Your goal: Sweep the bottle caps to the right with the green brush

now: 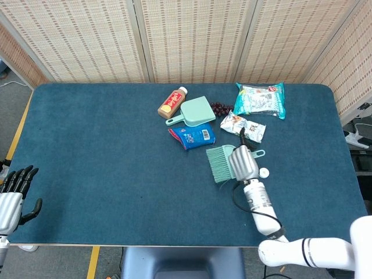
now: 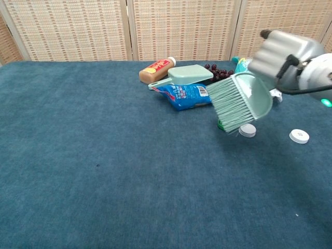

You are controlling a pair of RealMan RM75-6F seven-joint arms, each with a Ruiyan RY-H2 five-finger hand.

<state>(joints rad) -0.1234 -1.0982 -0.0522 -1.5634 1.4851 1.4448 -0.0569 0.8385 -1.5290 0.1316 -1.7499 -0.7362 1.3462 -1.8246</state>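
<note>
Bottle caps lay near the table's middle-right: a white plastic cap [image 2: 247, 130] peeping out just under the bristles, a second white cap [image 2: 299, 136] farther toward three o'clock, and a green one I could barely make out behind the bristle edge in the chest view. My right hand [image 1: 243, 162] was clamped around the handle of the green plastic brush [image 2: 239, 101], whose pale bristles fanned toward nine o'clock and hung over the dark blue felt table [image 1: 104, 163], at or just above the cloth; I could not tell which. My left hand [image 1: 13, 197] sat idle at the table's eight o'clock corner, fingers apart, holding nothing.

The risk, as I judged it, was that the bristles sat on top of the green cap rather than clearly on its nine o'clock side, so a stroke toward three o'clock might ride over it and leave it behind. A fast stroke could flick the light caps off the three o'clock edge. The blue snack packet [image 1: 192, 136] and the silvery crisp bag [image 1: 243, 126] lay close at twelve o'clock, and a wide swing could drag them along

The caps looked small, flat and round, easy to skid on felt
</note>
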